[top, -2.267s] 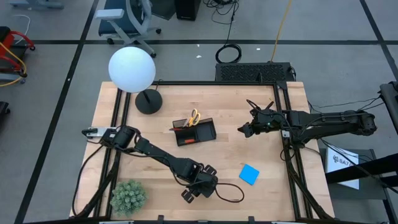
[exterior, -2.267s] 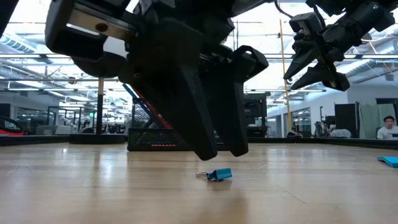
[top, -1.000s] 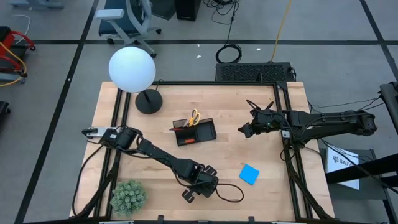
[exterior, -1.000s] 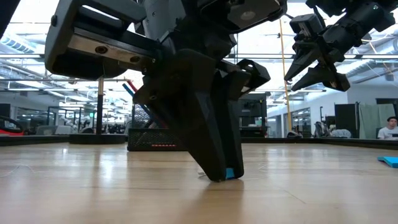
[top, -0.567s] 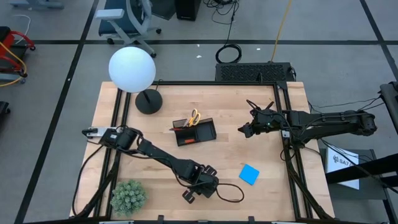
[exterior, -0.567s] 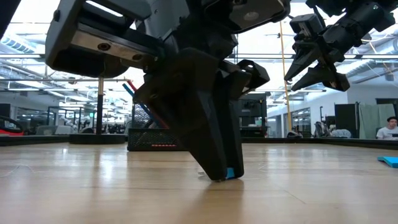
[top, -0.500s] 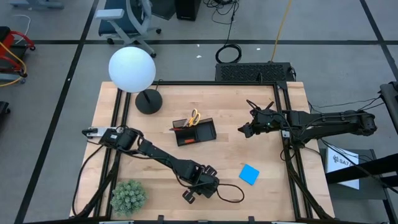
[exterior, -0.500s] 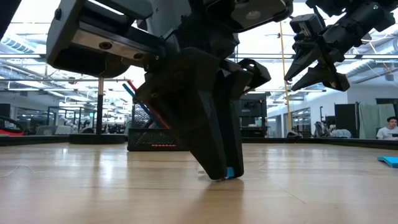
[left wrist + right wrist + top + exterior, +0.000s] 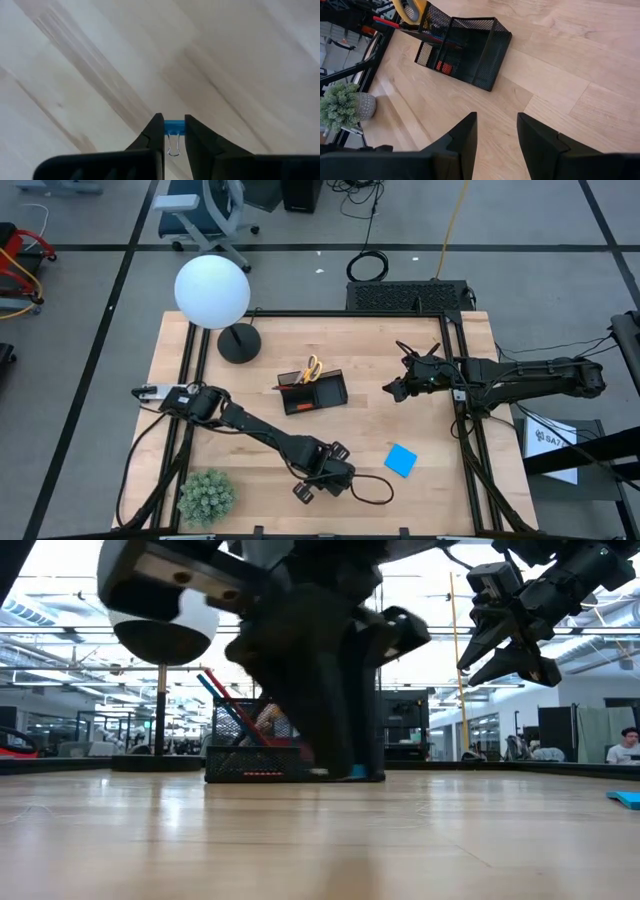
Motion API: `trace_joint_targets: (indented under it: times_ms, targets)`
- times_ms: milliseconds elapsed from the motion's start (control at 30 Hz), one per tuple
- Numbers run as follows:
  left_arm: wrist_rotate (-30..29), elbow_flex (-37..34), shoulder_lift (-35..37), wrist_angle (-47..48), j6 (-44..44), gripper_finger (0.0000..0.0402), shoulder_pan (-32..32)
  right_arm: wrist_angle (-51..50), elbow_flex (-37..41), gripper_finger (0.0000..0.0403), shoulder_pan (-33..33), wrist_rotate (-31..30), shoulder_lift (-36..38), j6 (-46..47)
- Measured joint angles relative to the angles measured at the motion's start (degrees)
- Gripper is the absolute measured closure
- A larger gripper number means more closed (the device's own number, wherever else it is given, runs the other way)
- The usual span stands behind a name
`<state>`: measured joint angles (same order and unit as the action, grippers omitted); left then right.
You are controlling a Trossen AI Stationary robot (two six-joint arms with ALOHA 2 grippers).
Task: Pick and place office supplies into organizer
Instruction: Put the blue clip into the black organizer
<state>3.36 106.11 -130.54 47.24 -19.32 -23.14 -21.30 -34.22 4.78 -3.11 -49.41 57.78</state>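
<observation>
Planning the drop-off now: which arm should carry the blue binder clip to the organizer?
Left. The left gripper is already shut on the blue binder clip, lifted off the table. The right gripper hangs open and empty beside the organizer.

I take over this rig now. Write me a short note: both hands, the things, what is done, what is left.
Left hand: shut on the blue binder clip, just above the table's near side.
Right hand: open, empty, hovering right of the organizer.
Done: scissors, pens and a red piece are in the organizer.
Left: carry the clip to the organizer; blue note pad lies on the table.
</observation>
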Motion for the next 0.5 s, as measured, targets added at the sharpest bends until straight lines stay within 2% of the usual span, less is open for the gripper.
trace_joint_targets:
  times_ms: [267,500]
  targets:
    - [-0.34,3.62,0.00,7.14,4.37,0.0360,1.15,0.04,0.00,0.0273,0.00,0.00,0.00,-0.39]
    - [-1.46,4.84,1.94,8.48,10.01,0.0360,3.04,0.13,0.00,0.0273,0.02,0.09,0.00,-0.42]
